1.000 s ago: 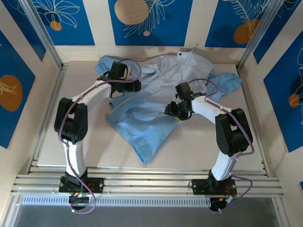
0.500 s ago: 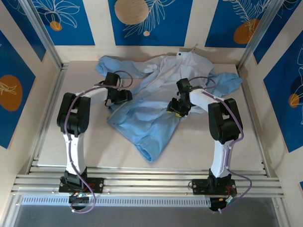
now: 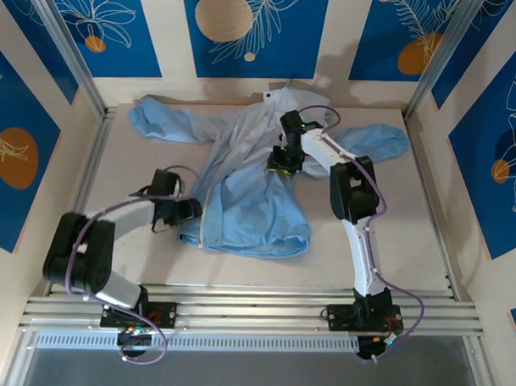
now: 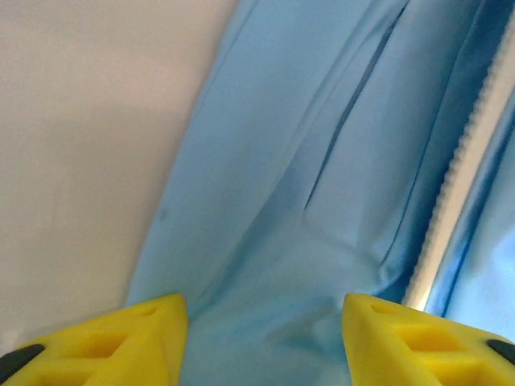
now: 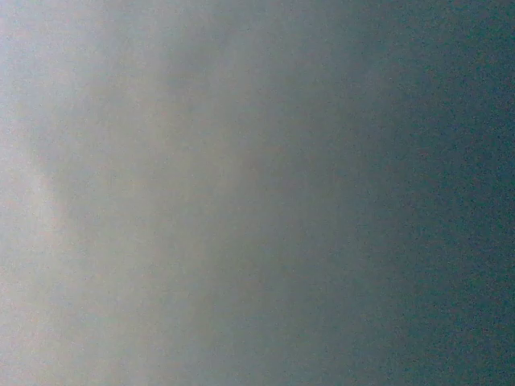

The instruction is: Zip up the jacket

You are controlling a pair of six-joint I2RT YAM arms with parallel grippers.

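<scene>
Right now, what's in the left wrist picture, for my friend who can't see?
Light-blue jacket fabric lies creased across the middle, a pale zipper line down its right side. Two yellow fingers stand apart at the bottom; bare table lies left.

White-black arms [image 3: 362,247] (purple cables [image 3: 157,340]) carry yellow pincer fingers [image 4: 145,338].

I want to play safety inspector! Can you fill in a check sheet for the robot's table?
Surface: pale table, flat, with the jacket lying on it.
Job's things: light-blue jacket spread out, front looks open, zipper teeth showing.
Clutter: nothing seen.
Grippers: left gripper at the jacket's lower left edge, fingers apart; right gripper on the jacket's upper front, its close-up too blurred to judge.
Cables: purple cables run along both arms.
Surroundings: blue leaf-print panels, metal rails.
</scene>
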